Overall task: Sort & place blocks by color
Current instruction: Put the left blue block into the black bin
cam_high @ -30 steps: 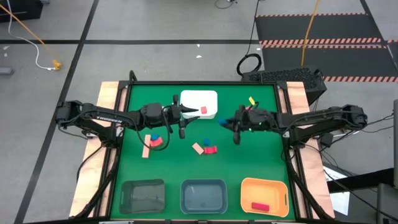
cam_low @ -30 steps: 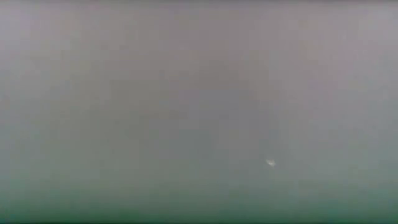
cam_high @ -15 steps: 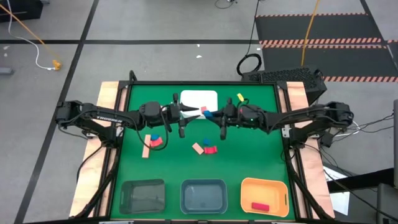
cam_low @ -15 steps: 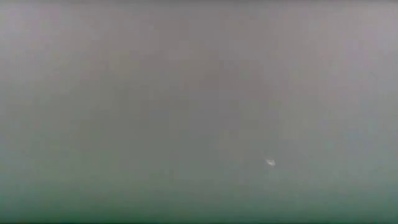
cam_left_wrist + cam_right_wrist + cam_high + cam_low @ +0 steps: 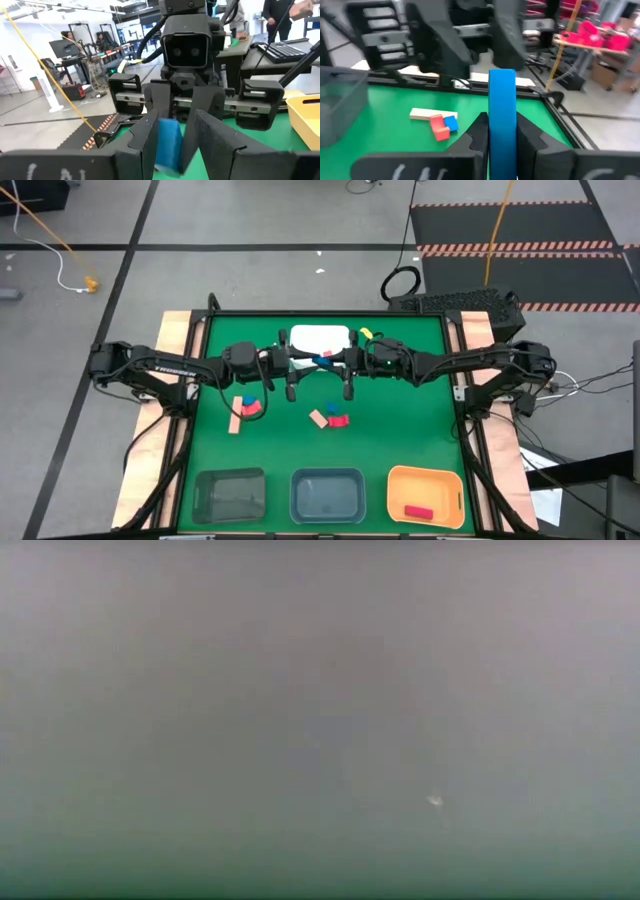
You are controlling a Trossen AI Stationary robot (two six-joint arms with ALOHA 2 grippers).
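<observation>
Above the mat's far middle my two grippers face each other, both level. My right gripper [image 5: 338, 364] [image 5: 501, 125] is shut on a long blue block [image 5: 322, 363] [image 5: 502, 100]. The block's free end [image 5: 168, 142] lies between the fingers of my left gripper [image 5: 303, 363] [image 5: 170, 145], which stands partly open around it. I cannot tell whether those fingers touch it. Loose on the mat lie a tan bar [image 5: 234, 421], a red and a blue block [image 5: 250, 407], and a tan [image 5: 317, 418], a red [image 5: 338, 420] and a blue block [image 5: 331, 408]. My right gripper pinches the blue block's two long flat sides [image 5: 501, 137] between its two fingers. The fingers come level from the table's right and lie along the block. The block sticks out past the fingertips toward my left gripper, lifted clear of the mat.
A white tray [image 5: 320, 336] sits at the far edge behind the grippers. Along the near edge stand a dark grey bin [image 5: 230, 493], a blue-grey bin [image 5: 328, 495] and an orange bin [image 5: 445, 480] holding a red block [image 5: 418, 511]. The low view shows only grey haze.
My right gripper has carried the blue block toward the table's left, up to my left gripper, rising a little and rolling its wrist. The block's free end now lies between the left fingers. My left gripper has kept its place.
</observation>
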